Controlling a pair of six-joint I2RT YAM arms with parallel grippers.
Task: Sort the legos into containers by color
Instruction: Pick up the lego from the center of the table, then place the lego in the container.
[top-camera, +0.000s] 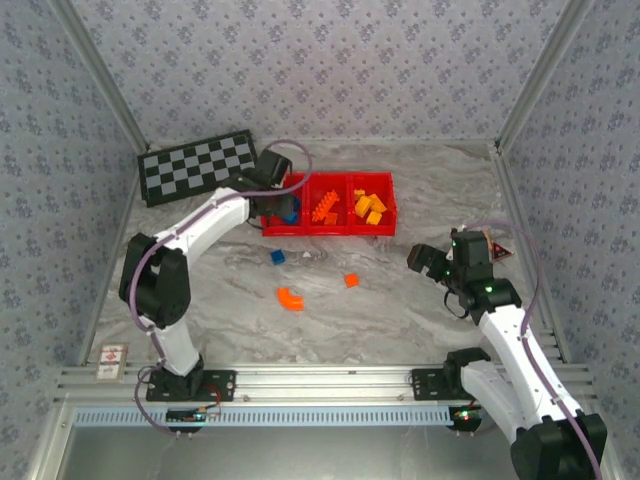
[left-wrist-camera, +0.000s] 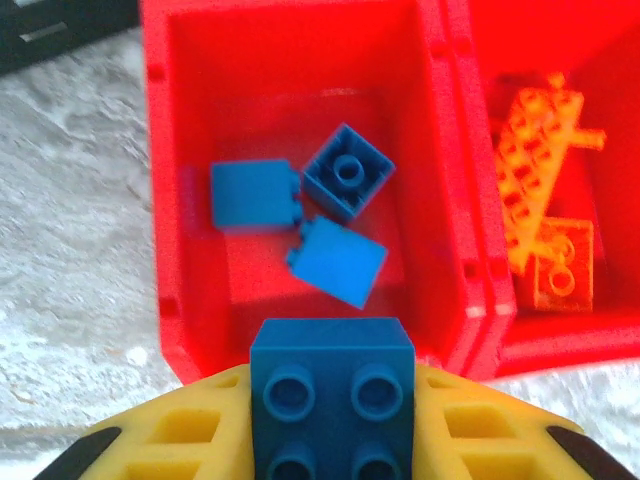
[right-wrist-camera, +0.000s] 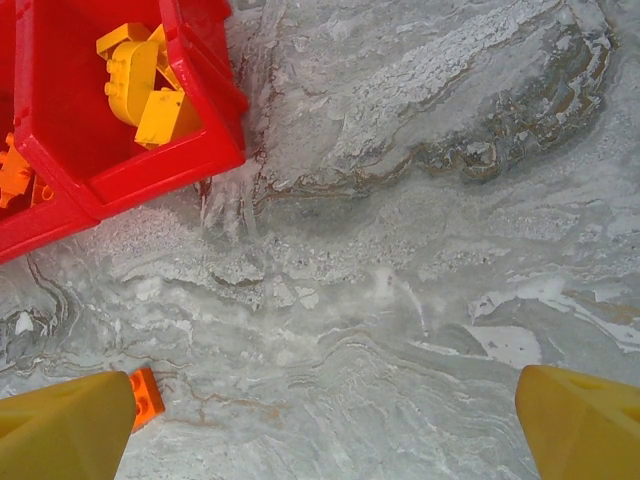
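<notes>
**A:** Left tool is clamped on a blue brick, studs towards the wrist camera. Which way is its bin?

**B:** Straight ahead. The leftmost bin, with three blue bricks inside, opens just beyond the held one, which seems to hang about over the near wall.

**A:** So a short push forward before letting go, I'd say.

**B:** Agreed. Right tool stands wide open and empty, well apart over the table.

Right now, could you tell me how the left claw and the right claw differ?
The left claw is shut on a blue brick; the right claw stands open, holding nothing. The left claw hovers at the bin of blue bricks, the right claw over the table. Both have yellow fingers.
</notes>
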